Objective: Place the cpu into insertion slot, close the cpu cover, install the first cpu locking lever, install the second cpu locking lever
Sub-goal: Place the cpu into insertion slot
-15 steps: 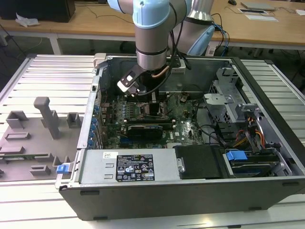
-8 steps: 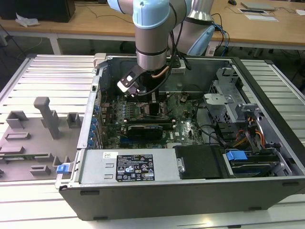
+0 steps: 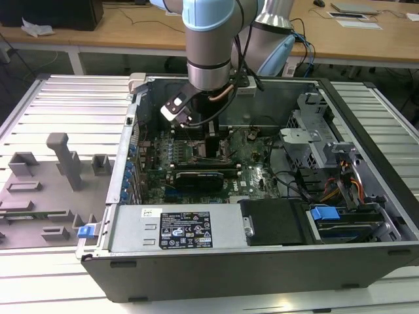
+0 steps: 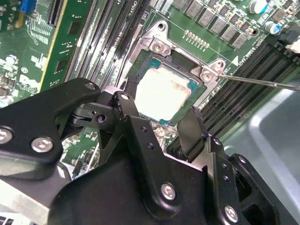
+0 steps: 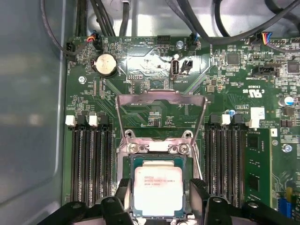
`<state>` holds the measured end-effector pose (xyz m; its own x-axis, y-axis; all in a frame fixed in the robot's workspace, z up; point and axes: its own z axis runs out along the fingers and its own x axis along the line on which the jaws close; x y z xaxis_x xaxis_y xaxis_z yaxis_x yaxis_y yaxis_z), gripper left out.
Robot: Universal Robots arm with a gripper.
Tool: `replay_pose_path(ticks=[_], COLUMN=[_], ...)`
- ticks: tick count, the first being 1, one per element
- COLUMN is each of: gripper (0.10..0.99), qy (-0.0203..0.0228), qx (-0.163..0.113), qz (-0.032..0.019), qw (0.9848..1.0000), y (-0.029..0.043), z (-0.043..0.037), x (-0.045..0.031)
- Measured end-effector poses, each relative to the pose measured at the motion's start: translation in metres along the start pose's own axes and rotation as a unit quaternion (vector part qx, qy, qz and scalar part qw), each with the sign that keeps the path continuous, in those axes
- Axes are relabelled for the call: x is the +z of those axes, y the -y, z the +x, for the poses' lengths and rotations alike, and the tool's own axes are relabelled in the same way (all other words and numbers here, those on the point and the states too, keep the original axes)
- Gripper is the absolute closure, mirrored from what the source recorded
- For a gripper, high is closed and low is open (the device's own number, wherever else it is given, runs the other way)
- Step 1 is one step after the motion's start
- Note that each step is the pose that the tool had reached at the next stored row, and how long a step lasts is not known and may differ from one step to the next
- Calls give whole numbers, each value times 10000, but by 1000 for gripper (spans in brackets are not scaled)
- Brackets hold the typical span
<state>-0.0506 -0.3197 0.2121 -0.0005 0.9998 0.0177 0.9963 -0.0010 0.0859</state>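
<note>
A ribbed aluminium table [image 3: 65, 104] carries an open grey steel computer case [image 3: 229, 275]. Pale wooden desks [image 3: 131, 26] run along the room at twelve o'clock in the exterior view. At nine o'clock from the case lies a grey moulded fixture tray [image 3: 46, 190].

The light-blue and silver robot arm [image 3: 209, 46] drops into the case from twelve o'clock, close to its rear wall. It stands over the green motherboard [image 5: 140, 70], with a long black expansion card [image 3: 200, 178] just at six o'clock of it.

The small square cpu [image 5: 158, 187] with its silvery metal top lies flat inside the square black insertion slot [image 5: 159, 160]. The black two-fingered gripper [image 4: 157, 108] is released. Its fingers [image 4: 123, 98] are spread to either side of the chip, and I cannot tell whether they brush its edges.

The thin silver-grey cpu cover [image 5: 159, 97], a frame with a large cut-out, is swung up off the socket and not yet closed. A thin bare metal lever rod [image 4: 262, 80] reaches out from one socket corner.

Long narrow black memory slots [image 5: 91, 164] flank the socket on two sides, leaving narrow room for each finger. A round silver coin battery [image 5: 105, 63] sits beyond the raised cover.
</note>
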Motion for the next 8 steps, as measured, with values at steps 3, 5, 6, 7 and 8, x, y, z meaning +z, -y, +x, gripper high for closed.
replay_pose_path(ticks=[3,5,6,7,8], gripper=[471,471,482,616,675], qy=[0,0,0,0,0], qx=[0,0,0,-1,0], qz=[0,0,0,0,0], qw=[10000,10000,10000,10000,10000], y=[0,0,0,0,0], z=[0,0,0,0,0], x=[0,-1,-1,-1,-1])
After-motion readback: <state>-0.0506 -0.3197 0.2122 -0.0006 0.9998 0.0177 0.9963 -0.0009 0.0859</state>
